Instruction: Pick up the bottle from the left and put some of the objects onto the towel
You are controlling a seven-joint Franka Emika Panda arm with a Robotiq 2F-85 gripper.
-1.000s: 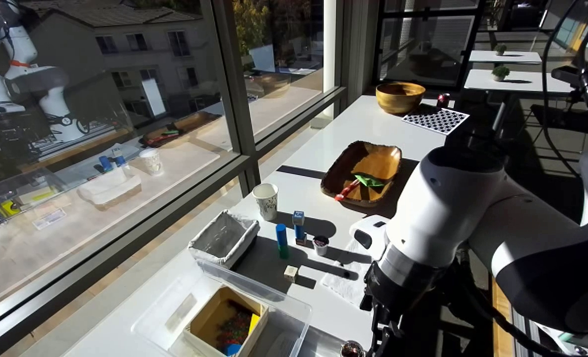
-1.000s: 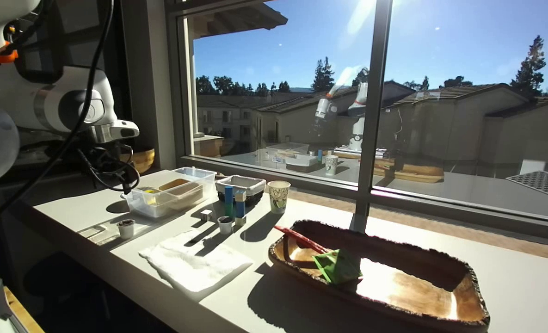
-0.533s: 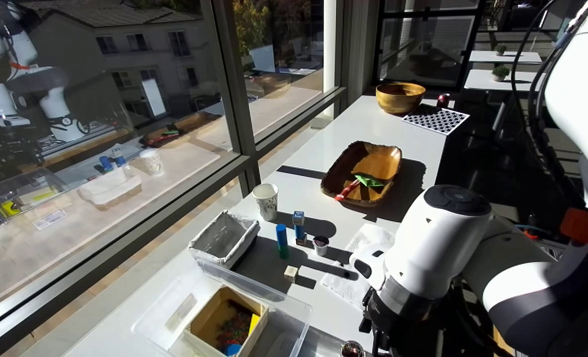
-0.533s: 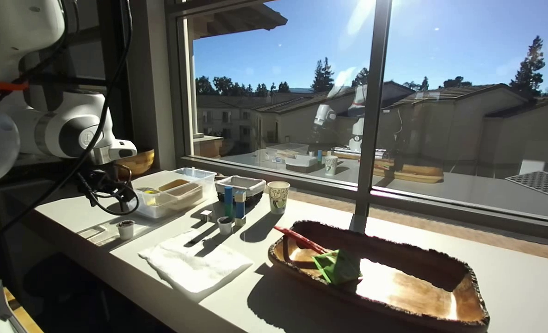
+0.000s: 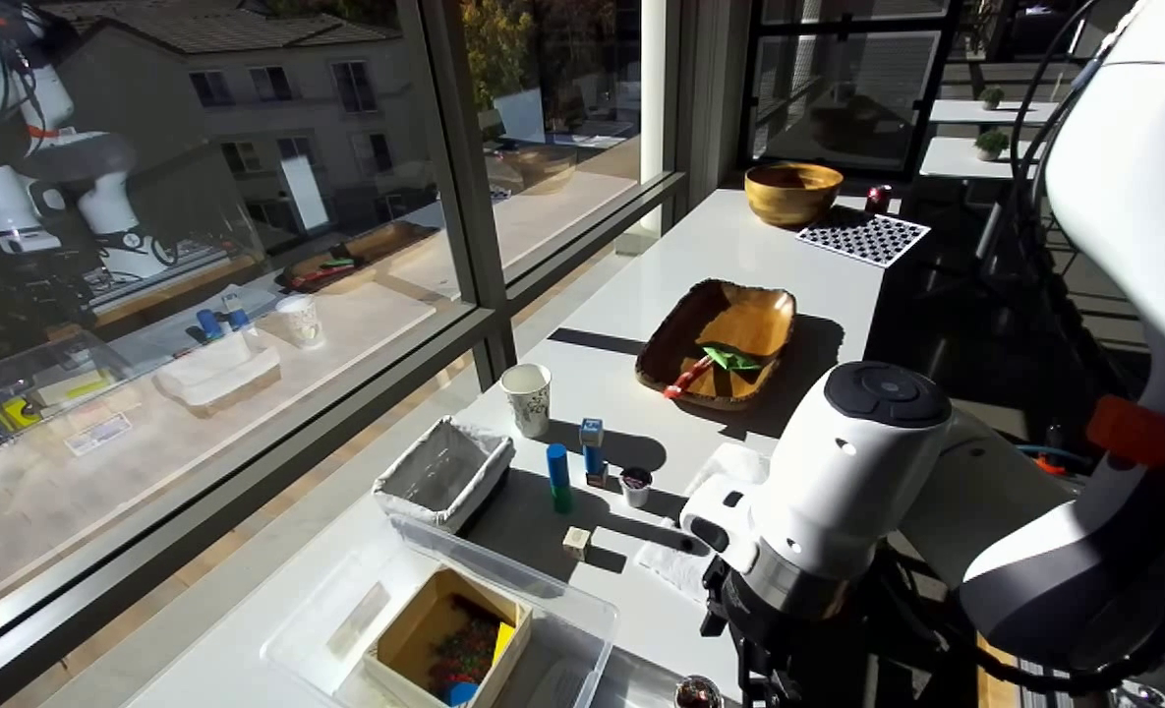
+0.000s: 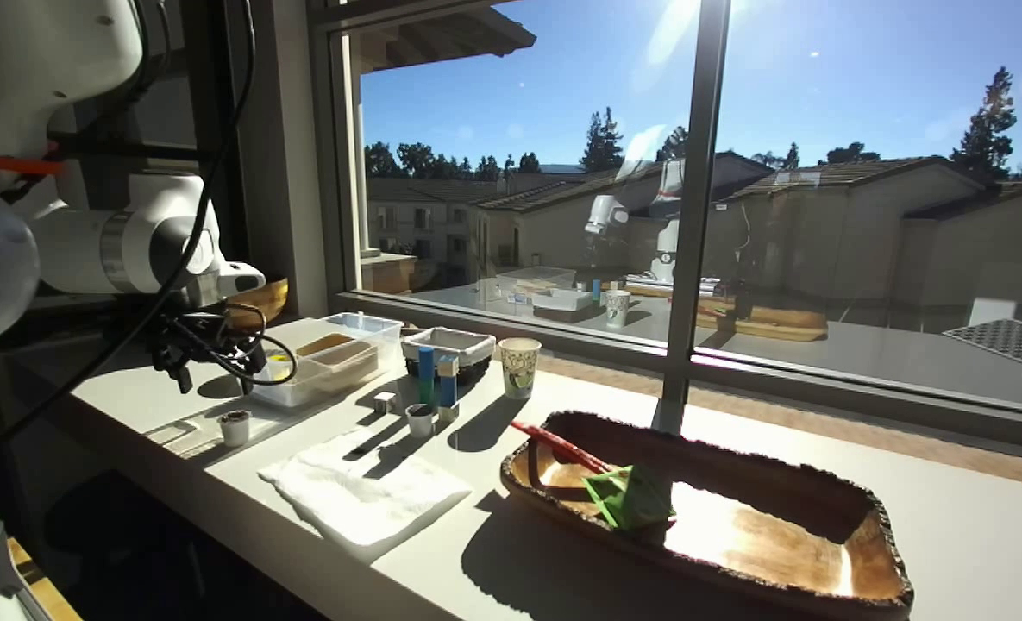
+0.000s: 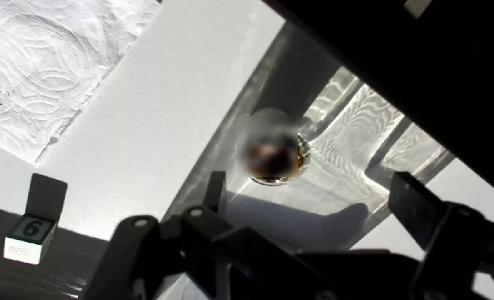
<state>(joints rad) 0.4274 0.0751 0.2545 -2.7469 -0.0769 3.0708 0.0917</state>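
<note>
White towel (image 6: 364, 493) lies wrinkled; end effector (image 7: 311, 192) hangs, jaws wide apart

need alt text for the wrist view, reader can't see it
Open pincer at the bottom of the frame; just above its gap, a small round container, mostly blurred, in a shiny tray. A white embossed towel fills the upper left corner, and a cube showing what reads as a 6 sits lower left.
</note>
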